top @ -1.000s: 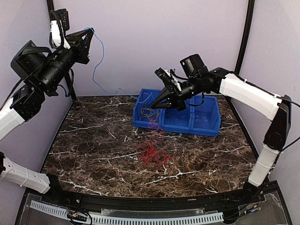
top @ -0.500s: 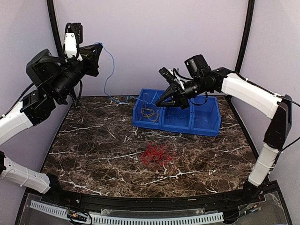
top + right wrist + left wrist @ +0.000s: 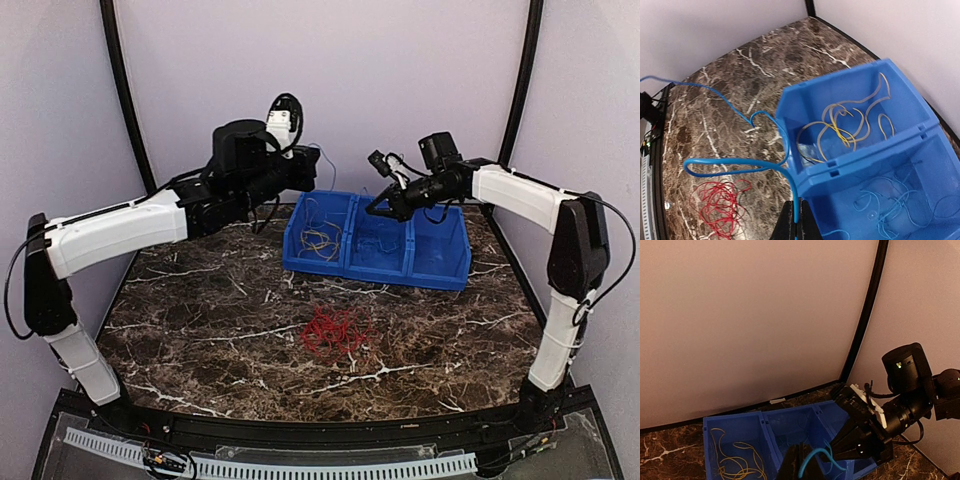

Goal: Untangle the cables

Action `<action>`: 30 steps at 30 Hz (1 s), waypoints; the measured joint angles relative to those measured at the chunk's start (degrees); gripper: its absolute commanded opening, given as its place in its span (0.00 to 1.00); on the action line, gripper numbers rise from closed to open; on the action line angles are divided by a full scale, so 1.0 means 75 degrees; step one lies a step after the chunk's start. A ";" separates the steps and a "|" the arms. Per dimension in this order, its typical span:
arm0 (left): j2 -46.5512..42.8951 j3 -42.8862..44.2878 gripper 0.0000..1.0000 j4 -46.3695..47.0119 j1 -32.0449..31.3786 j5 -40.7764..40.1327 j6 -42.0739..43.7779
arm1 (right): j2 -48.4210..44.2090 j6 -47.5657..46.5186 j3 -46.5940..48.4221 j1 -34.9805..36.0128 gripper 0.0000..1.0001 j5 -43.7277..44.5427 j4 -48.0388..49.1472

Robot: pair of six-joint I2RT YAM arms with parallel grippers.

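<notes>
Your left pincer [image 3: 306,172] and right pincer [image 3: 379,208], both closed on 1 blue wire [image 3: 740,162], hover at the blue bin [image 3: 372,274]: yellow wires [image 3: 320,240] binned, red bunch [image 3: 335,330] left to sort on the counter [image 3: 200,300].

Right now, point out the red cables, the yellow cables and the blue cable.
red cables [image 3: 335,330]: top external view, middle of the pile.
yellow cables [image 3: 840,132]: right wrist view, middle of the tangle.
blue cable [image 3: 730,160]: right wrist view, level run of its loop.
</notes>
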 measured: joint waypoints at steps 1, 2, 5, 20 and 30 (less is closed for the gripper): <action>0.0472 0.0370 0.00 -0.0070 0.0000 0.0119 -0.0195 | 0.0166 0.0058 0.0044 -0.0087 0.02 0.0114 0.0032; 0.0857 0.0650 0.00 -0.0090 0.0000 0.0216 -0.0358 | 0.0411 0.0137 0.0131 -0.0201 0.11 0.0254 0.0067; 0.1848 0.1381 0.00 -0.0105 0.0000 0.0490 -0.0784 | 0.0979 0.0373 0.0335 -0.0437 0.29 0.0574 0.0131; 0.4030 0.2940 0.00 0.0385 0.0006 0.1303 -0.1886 | -0.0731 -0.0408 -0.1769 -0.0880 0.46 0.1189 -0.0248; 0.5013 0.4339 0.00 0.0871 0.0055 0.1244 -0.1827 | -0.2474 -0.0833 -0.3319 -0.0933 0.47 0.1189 -0.0108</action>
